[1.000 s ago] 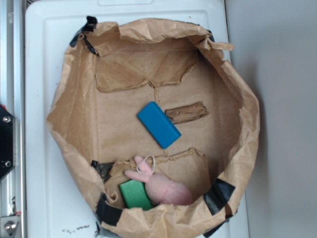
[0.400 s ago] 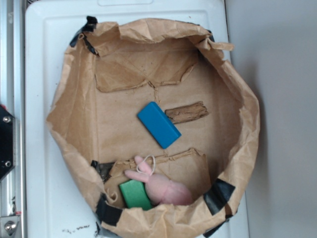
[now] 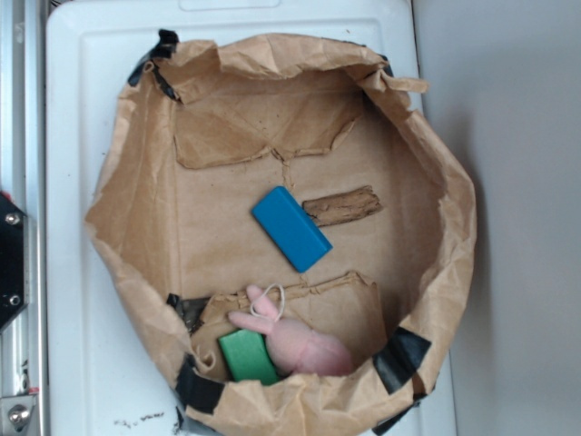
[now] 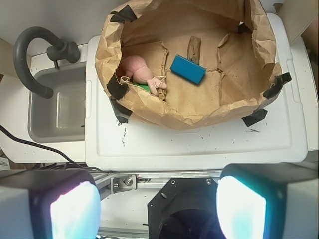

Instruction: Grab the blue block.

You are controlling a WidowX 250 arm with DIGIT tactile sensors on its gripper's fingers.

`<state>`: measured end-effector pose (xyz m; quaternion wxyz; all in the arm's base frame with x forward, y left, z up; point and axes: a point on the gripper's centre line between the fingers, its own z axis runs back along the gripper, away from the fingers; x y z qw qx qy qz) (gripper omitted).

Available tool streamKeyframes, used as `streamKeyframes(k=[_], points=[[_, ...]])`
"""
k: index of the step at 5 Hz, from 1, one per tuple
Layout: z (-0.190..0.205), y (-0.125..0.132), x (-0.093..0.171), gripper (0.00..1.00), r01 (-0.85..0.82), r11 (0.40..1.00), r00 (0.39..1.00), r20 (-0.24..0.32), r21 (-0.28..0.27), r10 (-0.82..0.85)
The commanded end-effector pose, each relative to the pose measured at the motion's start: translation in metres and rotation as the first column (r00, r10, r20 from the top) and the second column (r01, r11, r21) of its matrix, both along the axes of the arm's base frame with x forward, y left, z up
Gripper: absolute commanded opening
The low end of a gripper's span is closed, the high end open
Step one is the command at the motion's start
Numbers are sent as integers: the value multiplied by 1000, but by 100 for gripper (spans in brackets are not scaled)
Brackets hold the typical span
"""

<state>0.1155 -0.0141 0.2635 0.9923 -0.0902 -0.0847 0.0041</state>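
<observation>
The blue block (image 3: 290,229) is located flat on the floor of the crumpled brown paper bag (image 3: 136,191), near the middle, set diagonally. One end of the block is just beside the brown wood strip (image 3: 342,206). The pink plush toy (image 3: 295,341) and the green block (image 3: 245,356) are found at the bag's near wall, touching each other. The bag is carried by a white plastic lid (image 4: 199,147). The pincer (image 4: 158,209) is held well apart from the bag, with its fingers (image 4: 75,211) spread wide and nothing between them.
</observation>
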Motion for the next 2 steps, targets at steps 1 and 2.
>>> streamKeyframes(k=[1, 2], points=[[-20, 7, 8, 100, 141, 989, 990, 4, -34, -141], [-37, 12, 28, 100, 172, 985, 985, -27, -34, -173]])
